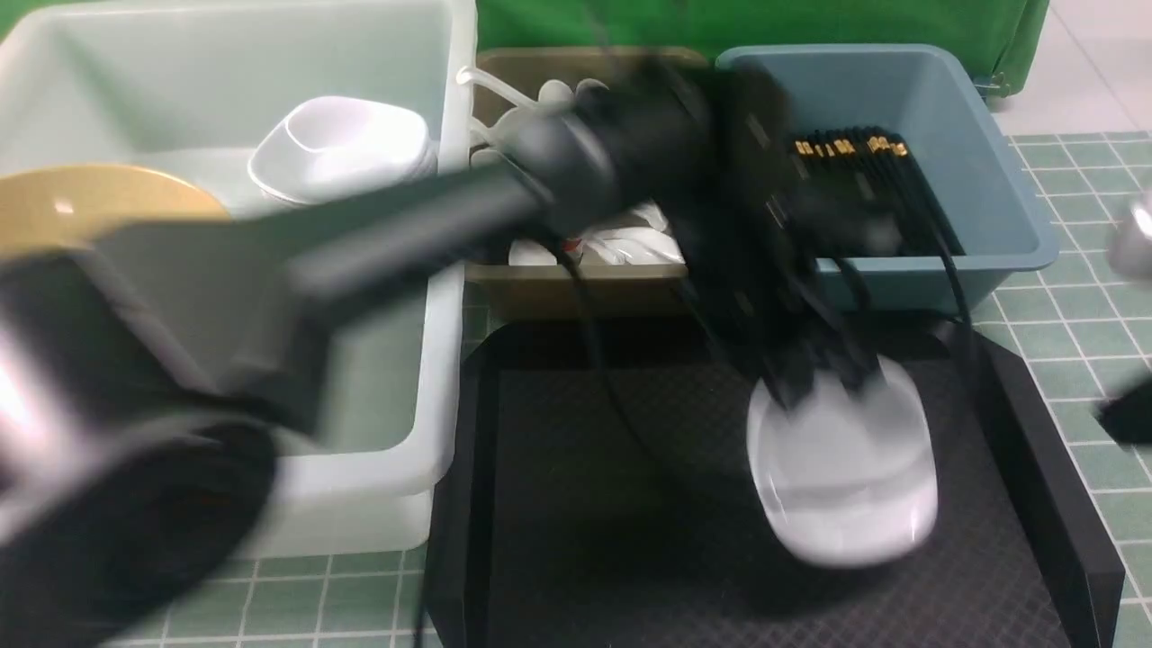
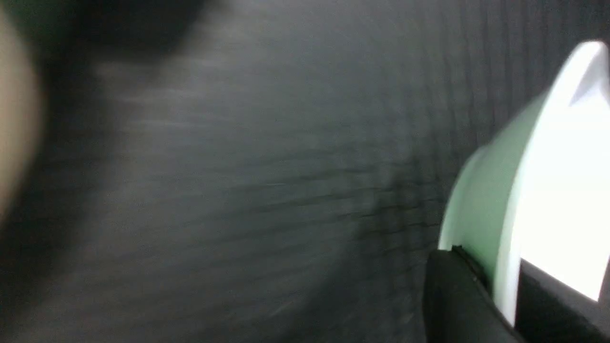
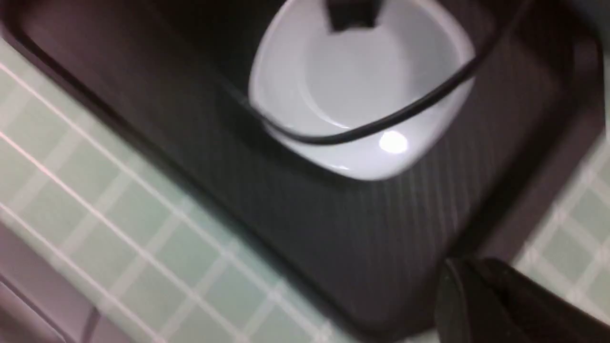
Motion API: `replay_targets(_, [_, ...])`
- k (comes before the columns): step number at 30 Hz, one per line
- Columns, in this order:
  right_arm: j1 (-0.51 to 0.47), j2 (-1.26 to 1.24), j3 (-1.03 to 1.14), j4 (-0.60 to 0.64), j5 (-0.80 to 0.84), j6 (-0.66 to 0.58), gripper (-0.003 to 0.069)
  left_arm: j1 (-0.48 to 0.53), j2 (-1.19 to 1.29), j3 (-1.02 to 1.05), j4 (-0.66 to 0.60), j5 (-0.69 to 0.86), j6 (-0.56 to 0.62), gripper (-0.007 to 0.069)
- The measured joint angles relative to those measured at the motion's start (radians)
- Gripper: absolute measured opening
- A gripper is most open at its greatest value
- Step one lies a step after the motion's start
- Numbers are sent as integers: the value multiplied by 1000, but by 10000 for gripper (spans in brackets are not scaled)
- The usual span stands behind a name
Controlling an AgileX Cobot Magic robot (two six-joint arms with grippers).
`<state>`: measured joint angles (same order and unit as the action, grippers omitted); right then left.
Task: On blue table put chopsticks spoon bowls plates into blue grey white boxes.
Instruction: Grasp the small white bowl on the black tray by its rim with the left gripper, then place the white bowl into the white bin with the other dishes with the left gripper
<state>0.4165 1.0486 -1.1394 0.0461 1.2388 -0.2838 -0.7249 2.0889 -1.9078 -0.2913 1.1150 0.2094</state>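
A white bowl is held up over the right of the black tray (image 1: 585, 504). My left arm reaches across, and my left gripper (image 1: 805, 387) is shut on the bowl's far rim. In the left wrist view the bowl (image 2: 548, 181) has its rim pinched in my left gripper (image 2: 505, 286). My right gripper (image 3: 472, 281) is shut and empty, over the tray's edge near the bowl (image 3: 362, 95). Chopsticks (image 1: 864, 153) lie in the blue box (image 1: 990, 198). White spoons (image 1: 630, 243) lie in the grey box (image 1: 576, 292). The white box (image 1: 445, 297) holds stacked bowls (image 1: 342, 148) and a tan plate (image 1: 90, 202).
The three boxes stand in a row behind the tray on the blue table (image 1: 1071, 306). The tray has raised black walls. A green cloth hangs behind the boxes. A cable from my left arm hangs over the bowl (image 3: 405, 114).
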Motion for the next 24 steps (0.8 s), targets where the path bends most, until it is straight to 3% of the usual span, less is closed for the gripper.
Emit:
replay_targets(4, [83, 127, -165, 42, -41, -45, 48, 152, -204, -10, 12, 19, 1, 4])
replay_targets(7, [214, 261, -317, 47, -61, -69, 48, 322, -344, -18, 28, 70, 1, 4])
replay_targets(8, [221, 268, -326, 47, -61, -72, 48, 333, -344, -18, 29, 74, 1, 4])
replay_targets(9, [296, 349, -409, 47, -66, -85, 48, 452, -388, -18, 42, 109, 1, 4])
replay_targets(14, [375, 447, -500, 41, -64, -88, 48, 648, -402, -1, 51, 120, 1, 4])
replay_targets(19, [390, 489, -522, 11, -59, -88, 48, 771, -330, 27, 13, 71, 6, 4])
replay_targets(24, [390, 496, -522, -19, -46, -85, 48, 787, -208, 32, -21, -52, 34, 4])
